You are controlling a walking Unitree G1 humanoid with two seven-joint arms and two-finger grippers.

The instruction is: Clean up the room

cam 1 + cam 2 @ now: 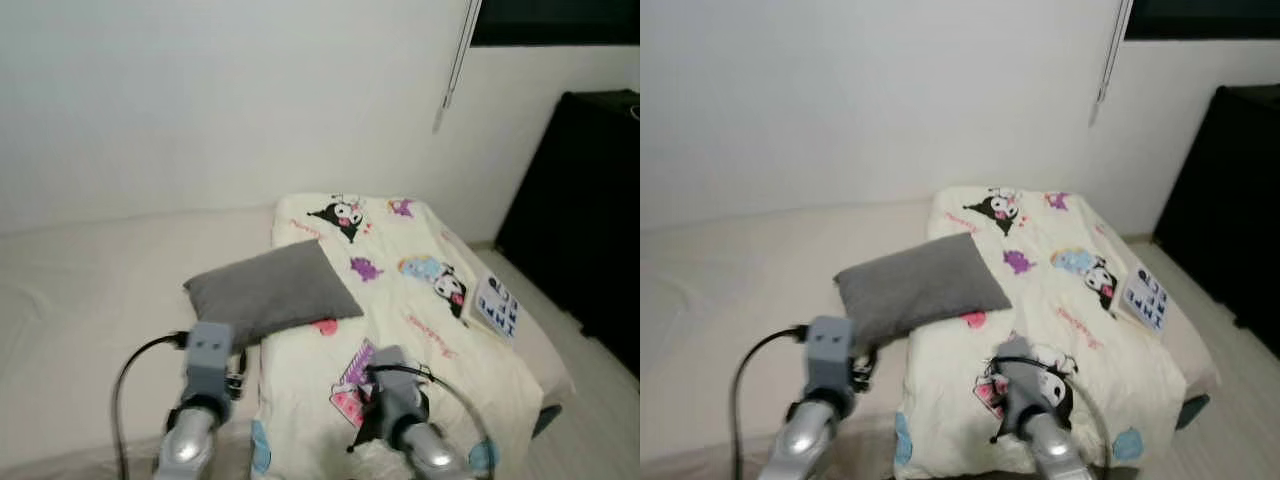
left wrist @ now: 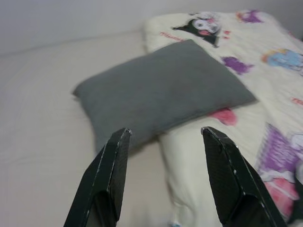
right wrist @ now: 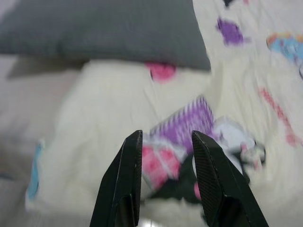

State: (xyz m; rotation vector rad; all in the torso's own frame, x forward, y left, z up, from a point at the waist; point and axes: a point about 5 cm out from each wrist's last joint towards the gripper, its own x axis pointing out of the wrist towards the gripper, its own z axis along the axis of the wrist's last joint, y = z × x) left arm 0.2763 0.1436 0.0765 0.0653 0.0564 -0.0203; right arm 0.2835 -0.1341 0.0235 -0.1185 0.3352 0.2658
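Note:
A grey pillow (image 1: 272, 290) lies across the seam between the bare cream mattress (image 1: 90, 300) and a cream cartoon-print blanket (image 1: 400, 300). A book (image 1: 495, 305) with dark letters rests on the blanket's right edge. My left gripper (image 2: 163, 135) hovers open just short of the pillow (image 2: 161, 90), nothing between its fingers. My right gripper (image 3: 163, 139) is open above the blanket's near end (image 3: 175, 142), over a purple and pink print. Both silver arms (image 1: 200, 400) rise from the bottom of the head views.
A white wall (image 1: 220, 100) backs the bed. A tall black cabinet (image 1: 590, 210) stands at the right, with a strip of pale floor (image 1: 590, 400) between it and the bed. A blind cord (image 1: 455, 60) hangs beside a dark window.

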